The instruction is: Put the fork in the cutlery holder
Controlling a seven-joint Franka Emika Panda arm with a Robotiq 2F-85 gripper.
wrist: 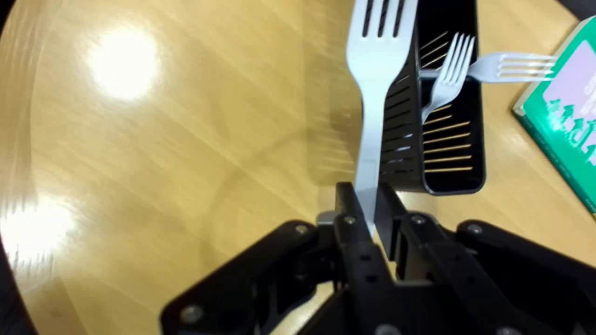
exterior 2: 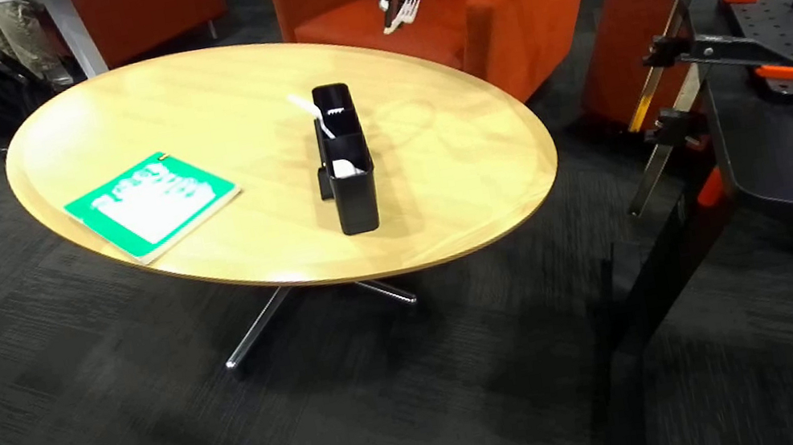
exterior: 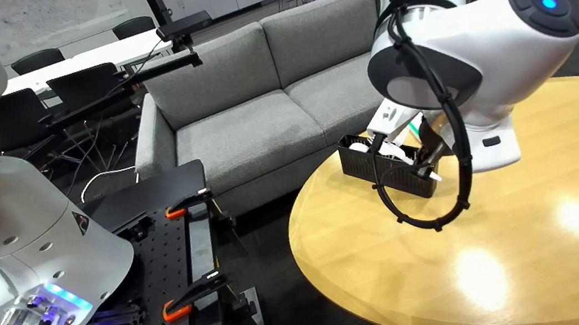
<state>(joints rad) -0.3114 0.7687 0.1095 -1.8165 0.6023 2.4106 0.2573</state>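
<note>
The oval wooden desk (exterior 2: 243,90) carries the black slotted cutlery holder (exterior 2: 358,206), open at the top. Clear of the holder, my hand (wrist: 366,202) grips the white fork (wrist: 374,88) by its handle end; the fork juts out ahead of my hand, tines foremost.

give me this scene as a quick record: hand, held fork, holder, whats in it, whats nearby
hand: closed on the handle of the held fork
held fork: white, raised, outside the holder, not yet put in
cutlery holder: black, open-topped, standing on the oval table
in the holder: crosswise fork with tines past the rim; second fork; white item of unclear kind
nearby: green-and-white book, flat on the table, apart from the holder
</note>
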